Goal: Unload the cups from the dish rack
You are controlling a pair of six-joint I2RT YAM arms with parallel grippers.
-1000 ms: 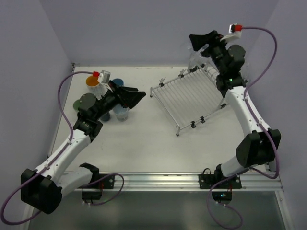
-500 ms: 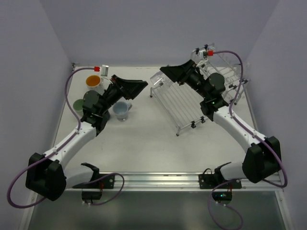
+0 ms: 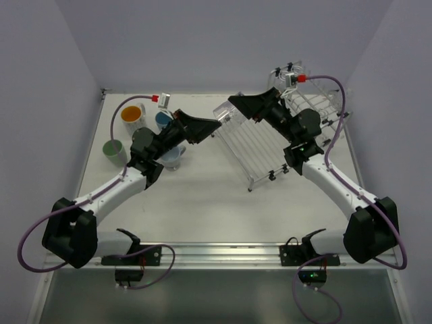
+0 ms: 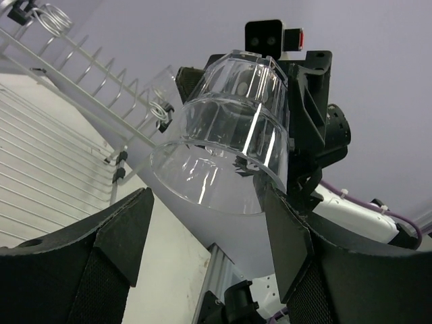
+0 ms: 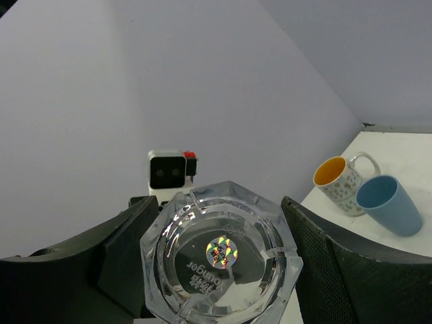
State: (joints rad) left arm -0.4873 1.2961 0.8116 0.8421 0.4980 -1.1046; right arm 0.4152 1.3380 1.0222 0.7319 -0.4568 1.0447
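Right fingers (image 5: pixel 344 270) around clear faceted glass (image 5: pixel 219 266)

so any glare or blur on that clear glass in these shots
Left wrist: white glare streaks down the clear glass, edges sharp. Right wrist: its base is crisp, the sticker glinting. Top external: even light, the glass almost lost against the dish rack.

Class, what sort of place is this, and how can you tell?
Probably a robotics lab cell, not a kitchen: two robot arms on a rail, plain walls boxing a white table, a dish rack and cups.
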